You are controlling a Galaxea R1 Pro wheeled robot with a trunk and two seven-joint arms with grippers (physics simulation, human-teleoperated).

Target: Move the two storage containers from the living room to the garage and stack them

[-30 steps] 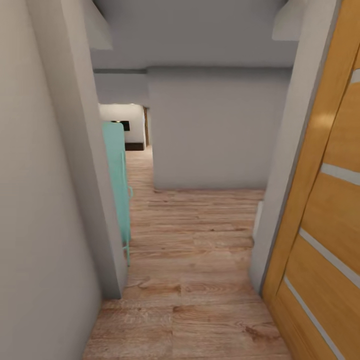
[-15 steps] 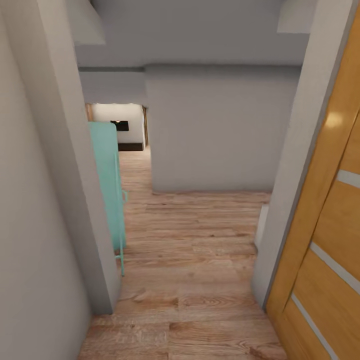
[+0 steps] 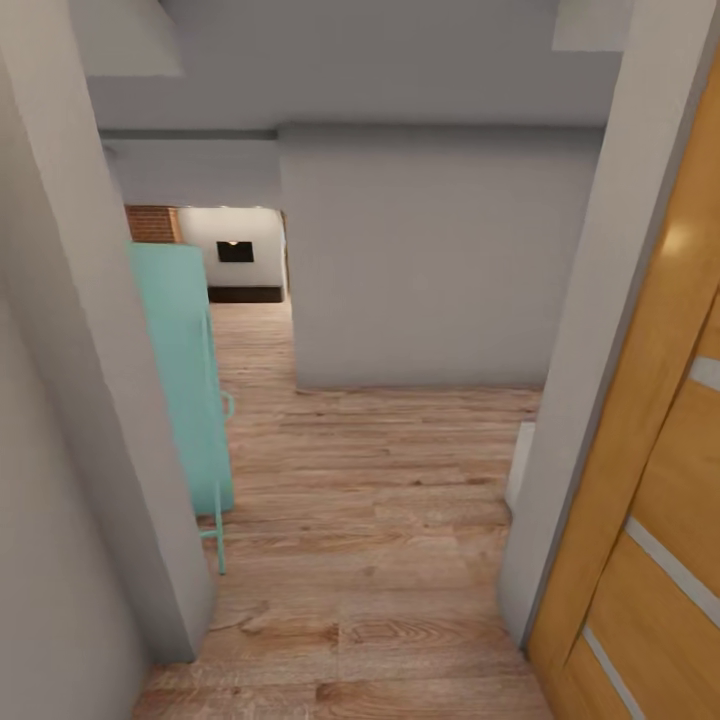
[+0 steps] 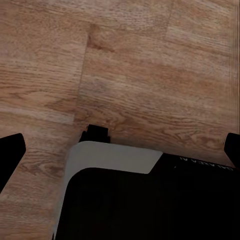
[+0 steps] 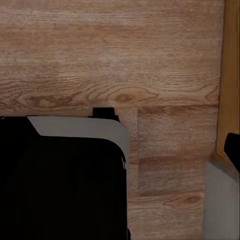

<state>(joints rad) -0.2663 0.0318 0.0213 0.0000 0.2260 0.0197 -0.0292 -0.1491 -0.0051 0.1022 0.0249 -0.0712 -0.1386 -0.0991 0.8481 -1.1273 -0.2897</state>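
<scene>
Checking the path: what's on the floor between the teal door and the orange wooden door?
Head view: only bare wood-plank floor between the teal door and the orange wooden door.

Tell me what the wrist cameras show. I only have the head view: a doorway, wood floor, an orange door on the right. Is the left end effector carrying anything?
Observer: No. The left end effector is open. Between its fingertips I see nothing but the wood-plank floor and a corner of the robot's base.
Operator: How close is the right side to that orange door?
Observer: In the right wrist view, the orange door has its edge beside the base, with a strip of floor between them.
Operator: Is the right end effector open?
Observer: I can't tell. One dark fingertip shows at the frame's edge.
</scene>
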